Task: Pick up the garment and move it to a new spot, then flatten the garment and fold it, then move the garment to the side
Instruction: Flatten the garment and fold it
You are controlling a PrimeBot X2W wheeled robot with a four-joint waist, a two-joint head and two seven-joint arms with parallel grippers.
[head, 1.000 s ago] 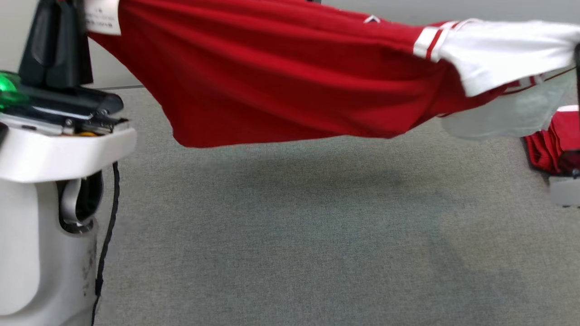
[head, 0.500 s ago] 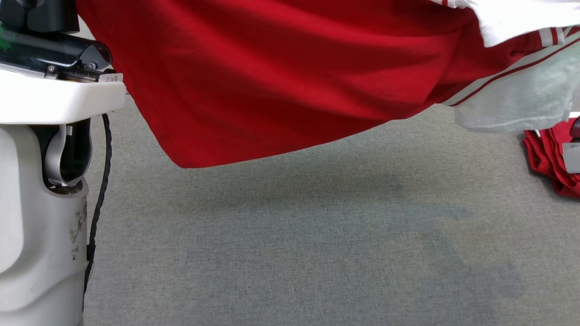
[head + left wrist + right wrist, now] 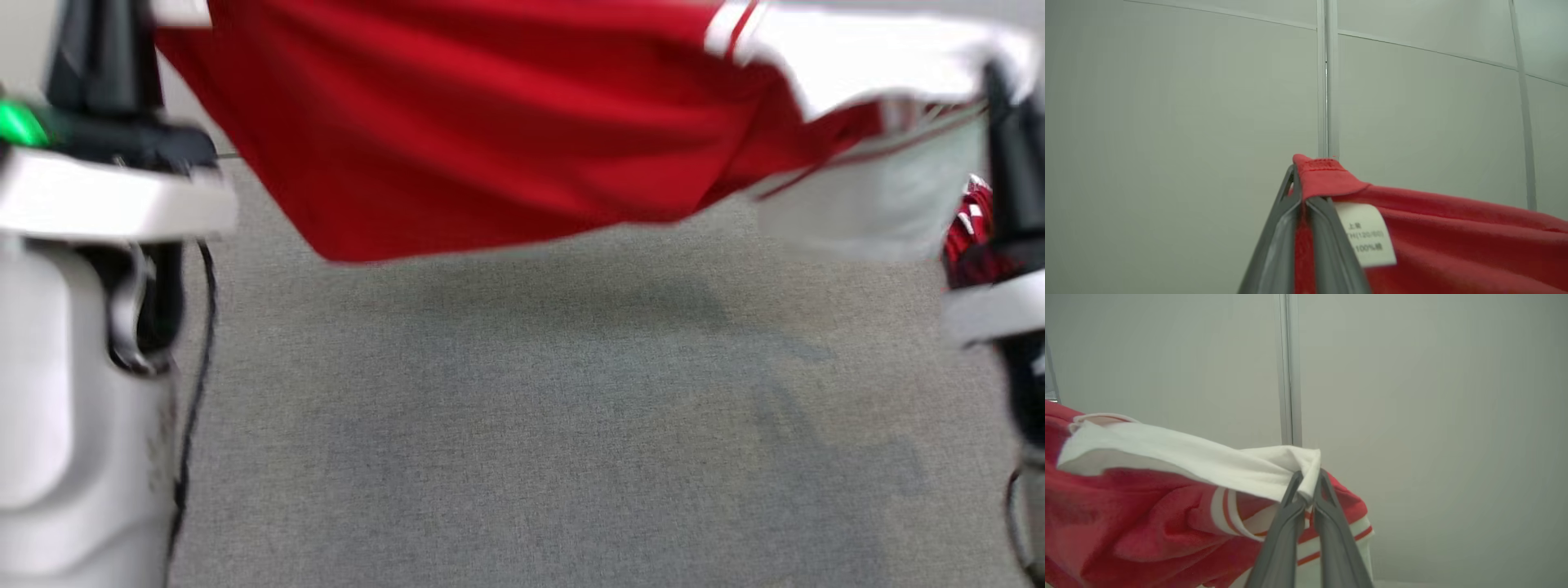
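Note:
The garment [image 3: 490,131], red with white sleeves and red-striped trim, hangs stretched in the air above the grey table top between my two grippers. In the left wrist view my left gripper [image 3: 1302,196] is shut on a red hem corner of the garment [image 3: 1453,241], beside a white care label [image 3: 1365,234]. The right wrist view has my right gripper [image 3: 1308,490] shut on a bunched white sleeve of the garment [image 3: 1167,457]. The red body sags lowest at left of centre in the head view, well off the table.
A grey table top lies below the hanging cloth. My pale left arm body [image 3: 73,327] with a black cable stands at the left edge, my right arm [image 3: 1004,310] at the right edge. Another red garment [image 3: 967,237] lies on the table at far right. A pale panelled wall [image 3: 1188,102] is behind.
The head view has shifted up and down between frames. The garment stays stretched between both grippers; its lowest sag keeps about the same place over the table.

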